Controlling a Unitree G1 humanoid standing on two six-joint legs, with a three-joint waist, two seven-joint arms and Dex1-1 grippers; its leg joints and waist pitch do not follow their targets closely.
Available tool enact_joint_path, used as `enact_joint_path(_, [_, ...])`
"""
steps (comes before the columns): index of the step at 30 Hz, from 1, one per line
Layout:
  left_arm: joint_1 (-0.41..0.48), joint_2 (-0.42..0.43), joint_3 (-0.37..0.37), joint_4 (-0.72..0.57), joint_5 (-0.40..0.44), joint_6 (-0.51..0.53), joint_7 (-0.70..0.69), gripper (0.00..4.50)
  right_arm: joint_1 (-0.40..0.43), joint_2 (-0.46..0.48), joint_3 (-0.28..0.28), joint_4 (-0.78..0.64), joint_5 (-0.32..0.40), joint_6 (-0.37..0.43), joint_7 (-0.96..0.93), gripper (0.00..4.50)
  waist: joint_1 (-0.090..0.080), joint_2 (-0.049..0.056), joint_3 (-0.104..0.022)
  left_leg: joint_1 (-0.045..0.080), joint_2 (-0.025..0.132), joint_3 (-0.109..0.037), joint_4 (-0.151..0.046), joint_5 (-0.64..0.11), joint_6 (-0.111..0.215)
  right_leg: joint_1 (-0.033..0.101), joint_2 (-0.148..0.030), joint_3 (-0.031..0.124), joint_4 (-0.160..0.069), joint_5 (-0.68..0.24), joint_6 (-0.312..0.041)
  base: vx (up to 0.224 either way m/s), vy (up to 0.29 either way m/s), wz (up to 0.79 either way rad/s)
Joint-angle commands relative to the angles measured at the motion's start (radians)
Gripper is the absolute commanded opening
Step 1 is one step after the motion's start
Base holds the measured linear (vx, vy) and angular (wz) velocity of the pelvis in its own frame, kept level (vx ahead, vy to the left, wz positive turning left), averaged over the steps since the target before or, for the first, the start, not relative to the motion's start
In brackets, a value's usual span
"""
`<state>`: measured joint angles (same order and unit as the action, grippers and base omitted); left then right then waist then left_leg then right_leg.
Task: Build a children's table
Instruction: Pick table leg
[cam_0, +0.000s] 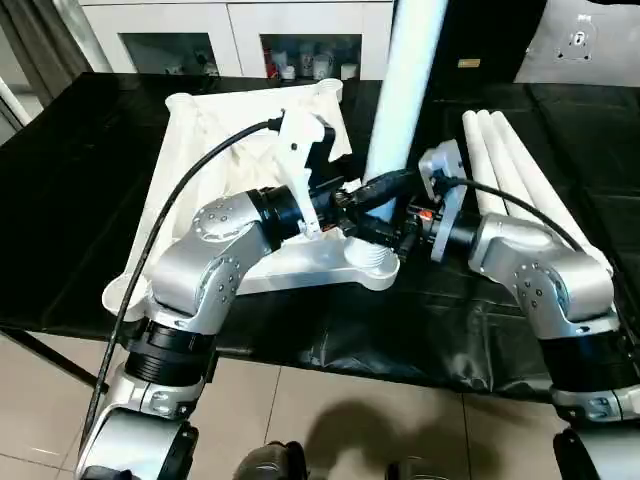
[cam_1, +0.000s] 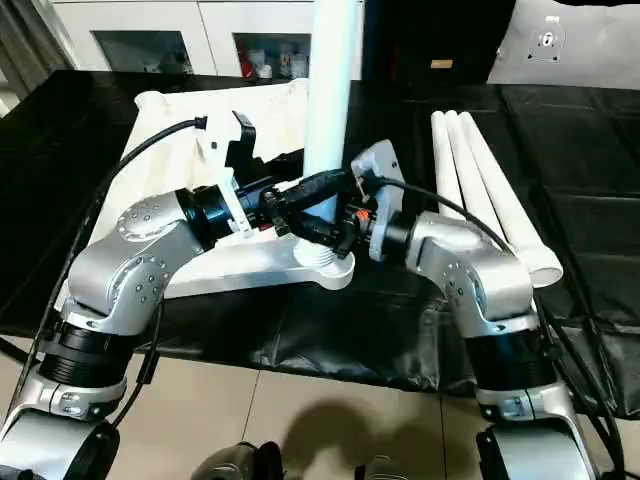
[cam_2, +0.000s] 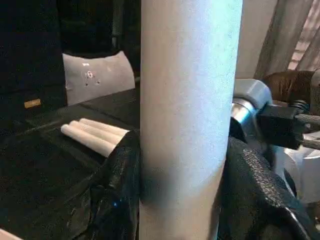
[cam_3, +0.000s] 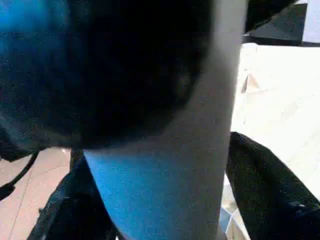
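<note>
The children's table top (cam_0: 200, 150) lies upside down on the black work table, ribs facing up. One white leg (cam_0: 405, 80) stands upright in the near right corner socket (cam_0: 372, 262). My left gripper (cam_0: 375, 190) is shut on this leg just above the socket; in the left wrist view the leg (cam_2: 190, 100) sits between both black fingers (cam_2: 255, 190). My right gripper (cam_0: 405, 228) clasps the same leg from the other side, slightly lower, and its wrist view has the leg (cam_3: 190, 175) pressed between its fingers (cam_3: 270, 190).
Three spare white legs (cam_0: 510, 170) lie side by side on the black cover to the right of the top. The work table's front edge (cam_0: 400, 370) runs just below my forearms, with tiled floor beyond. Cabinets (cam_0: 300, 40) stand behind the table.
</note>
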<state>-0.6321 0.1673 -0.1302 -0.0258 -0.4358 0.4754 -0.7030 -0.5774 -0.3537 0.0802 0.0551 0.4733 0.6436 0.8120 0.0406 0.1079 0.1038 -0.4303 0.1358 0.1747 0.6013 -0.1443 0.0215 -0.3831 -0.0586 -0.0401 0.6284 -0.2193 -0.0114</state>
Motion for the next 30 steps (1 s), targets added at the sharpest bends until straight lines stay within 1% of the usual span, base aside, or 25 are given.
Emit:
enact_joint_path(1, [-0.008,0.003,-0.006,-0.025,0.002,-0.009,-0.012,1.91,-0.016,0.002,-0.001,0.012,-0.006,-0.009,-0.009,2.88,0.003,-0.019,-0.090,0.041,0.087,-0.037,-0.056,-0.153,0.082,0.038,-0.091,0.041,-0.071,-0.074,-0.254,0.000,0.000,0.00])
enact_joint_path(2, [-0.009,0.005,-0.007,-0.020,0.006,-0.014,-0.011,1.91,-0.016,0.002,-0.001,0.013,-0.010,-0.011,-0.005,2.88,0.003,-0.019,-0.092,0.041,0.087,-0.037,-0.055,-0.153,0.082,0.039,-0.090,0.041,-0.071,-0.070,-0.254,0.000,0.000,0.00])
enact_joint_path(3, [-0.010,0.007,-0.007,-0.018,0.007,-0.016,-0.011,1.91,-0.016,0.001,0.000,0.013,-0.012,-0.011,-0.002,2.74,0.004,-0.019,-0.092,0.040,0.087,-0.037,-0.055,-0.153,0.082,0.039,-0.092,0.041,-0.071,-0.068,-0.255,0.000,0.000,0.00])
enact_joint_path(4, [-0.010,0.007,-0.007,-0.018,0.007,-0.016,-0.011,1.91,-0.016,0.001,0.000,0.013,-0.012,-0.011,-0.002,2.74,0.004,-0.018,-0.092,0.040,0.087,-0.037,-0.055,-0.155,0.081,0.039,-0.092,0.041,-0.071,-0.070,-0.255,0.000,0.000,0.00])
enact_joint_path(5, [-0.011,0.008,-0.007,-0.016,0.009,-0.018,-0.011,1.91,-0.015,0.000,0.000,0.013,-0.013,-0.012,0.000,2.57,0.005,-0.018,-0.092,0.041,0.087,-0.037,-0.055,-0.156,0.079,0.038,-0.092,0.041,-0.071,-0.074,-0.254,0.000,0.000,0.00])
enact_joint_path(6, [-0.011,0.010,-0.007,-0.015,0.012,-0.020,-0.012,1.91,-0.015,0.000,0.000,0.013,-0.013,-0.013,0.001,2.45,0.005,-0.021,-0.094,0.041,0.087,-0.037,-0.054,-0.153,0.079,0.039,-0.091,0.041,-0.070,-0.070,-0.255,0.000,0.000,0.00])
enact_joint_path(8, [-0.013,0.014,-0.007,-0.008,0.022,-0.027,-0.011,1.91,-0.012,-0.002,0.003,0.010,-0.015,-0.017,0.007,2.47,0.007,-0.019,-0.095,0.039,0.086,-0.037,-0.052,-0.138,0.087,0.040,-0.092,0.041,-0.068,-0.049,-0.256,0.000,0.000,0.00])
enact_joint_path(11, [-0.014,0.021,-0.010,0.000,0.037,-0.039,-0.010,1.91,-0.007,-0.004,0.008,0.006,-0.016,-0.023,0.014,2.09,0.010,-0.019,-0.097,0.039,0.086,-0.036,-0.050,-0.136,0.090,0.040,-0.092,0.040,-0.067,-0.049,-0.257,0.000,0.000,0.00])
enact_joint_path(13, [-0.015,0.022,-0.012,0.001,0.039,-0.041,-0.012,1.91,-0.006,-0.004,0.010,0.004,-0.018,-0.027,0.015,2.05,0.011,-0.019,-0.097,0.040,0.086,-0.036,-0.050,-0.136,0.090,0.040,-0.092,0.041,-0.067,-0.050,-0.257,0.000,0.000,0.00])
enact_joint_path(14, [-0.015,0.023,-0.013,0.001,0.041,-0.042,-0.012,1.91,-0.003,-0.004,0.015,0.002,-0.028,-0.039,0.010,2.01,0.013,-0.016,-0.100,0.040,0.086,-0.037,-0.049,-0.132,0.089,0.041,-0.092,0.040,-0.065,-0.048,-0.257,0.000,0.000,0.00])
enact_joint_path(15, [-0.015,0.022,-0.012,0.001,0.040,-0.042,-0.013,1.91,-0.002,-0.003,0.015,0.001,-0.029,-0.040,0.008,2.33,0.013,-0.017,-0.100,0.040,0.086,-0.037,-0.049,-0.131,0.089,0.040,-0.091,0.040,-0.065,-0.045,-0.257,0.000,0.000,0.00])
enact_joint_path(16, [-0.015,0.022,-0.012,0.001,0.040,-0.042,-0.013,1.91,-0.002,-0.002,0.014,0.001,-0.028,-0.039,0.007,2.54,0.014,-0.017,-0.100,0.041,0.087,-0.037,-0.049,-0.131,0.089,0.040,-0.091,0.039,-0.065,-0.043,-0.257,0.000,0.000,0.00])
enact_joint_path(17, [-0.016,0.021,-0.010,0.003,0.039,-0.043,-0.013,1.91,-0.003,0.002,0.008,0.003,-0.022,-0.032,0.001,2.68,0.015,-0.017,-0.100,0.041,0.087,-0.037,-0.049,-0.134,0.088,0.039,-0.091,0.040,-0.064,-0.043,-0.257,0.000,0.000,0.00])
enact_joint_path(18, [-0.016,0.021,-0.009,0.004,0.039,-0.043,-0.013,1.91,-0.004,0.004,0.004,0.004,-0.020,-0.028,-0.002,2.68,0.016,-0.016,-0.101,0.041,0.087,-0.037,-0.049,-0.135,0.087,0.039,-0.091,0.040,-0.064,-0.043,-0.257,0.000,0.000,0.00])
enact_joint_path(19, [-0.016,0.021,-0.009,0.004,0.039,-0.043,-0.013,1.91,-0.004,0.005,0.003,0.004,-0.019,-0.027,-0.003,2.80,0.017,-0.016,-0.101,0.042,0.087,-0.037,-0.049,-0.134,0.085,0.038,-0.090,0.040,-0.064,-0.042,-0.257,0.000,0.000,0.00])
enact_joint_path(20, [-0.018,0.021,-0.006,0.008,0.042,-0.047,-0.013,1.91,-0.005,0.006,-0.001,0.005,-0.017,-0.027,-0.004,2.96,0.019,-0.014,-0.102,0.042,0.087,-0.037,-0.048,-0.136,0.083,0.039,-0.091,0.040,-0.063,-0.039,-0.258,0.000,0.000,0.00])
enact_joint_path(21, [-0.018,0.021,-0.005,0.009,0.043,-0.048,-0.013,1.91,-0.006,0.006,-0.002,0.005,-0.017,-0.028,-0.004,3.08,0.019,-0.015,-0.102,0.041,0.087,-0.037,-0.049,-0.139,0.082,0.039,-0.091,0.040,-0.063,-0.040,-0.258,0.000,0.000,0.00])
enact_joint_path(23, [-0.019,0.021,-0.002,0.012,0.045,-0.052,-0.011,1.91,-0.006,0.006,-0.007,0.003,-0.015,-0.028,-0.004,3.08,0.020,-0.013,-0.103,0.042,0.087,-0.037,-0.049,-0.142,0.079,0.039,-0.091,0.040,-0.063,-0.041,-0.256,0.000,0.000,0.00])
enact_joint_path(30, [-0.023,0.020,0.004,0.016,0.041,-0.052,-0.014,1.91,0.002,-0.002,-0.012,-0.007,-0.006,-0.029,0.004,3.14,0.019,-0.013,-0.102,0.042,0.086,-0.037,-0.049,-0.161,0.069,0.038,-0.091,0.040,-0.065,-0.063,-0.252,0.000,0.000,0.00])
